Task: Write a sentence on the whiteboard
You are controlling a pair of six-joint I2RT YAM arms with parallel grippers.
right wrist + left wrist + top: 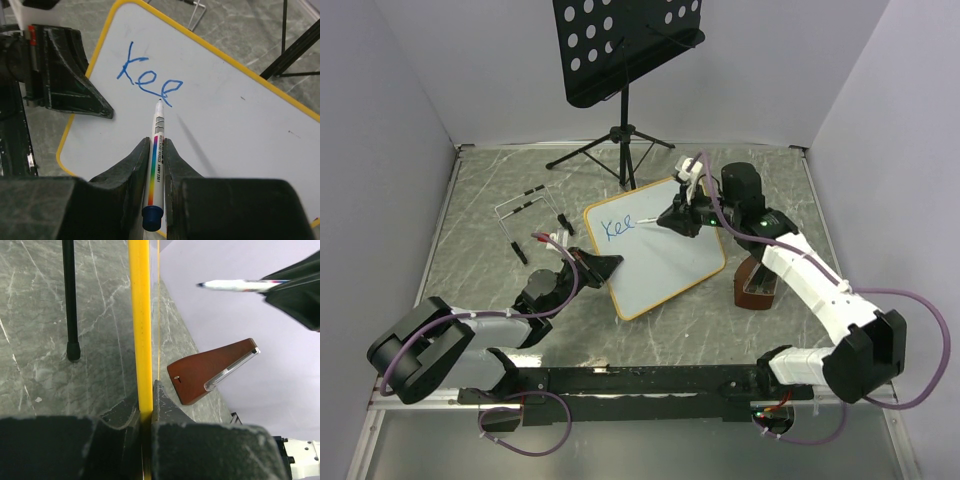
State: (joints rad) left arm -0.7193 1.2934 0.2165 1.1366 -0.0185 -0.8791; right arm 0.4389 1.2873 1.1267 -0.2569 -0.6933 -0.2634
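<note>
Three blue letters (617, 227), "Kee", stand at the top left of the board (670, 265), which is held up slantwise over the middle of the tabletop (480, 275). The left jaws pinch its yellow frame at one edge only. The right jaws are pressed on the marker (156, 150), and its tip is at the tail of the last letter. I judge that pressure from the tip could turn the board in this single hold, or the marker could slip between the jaws, and then the line would wobble. To the right of the letters the board is blank. The legs of the stand (605, 85) are near its far corner, and a brown wedge (757, 282) is just beside its right edge.
</note>
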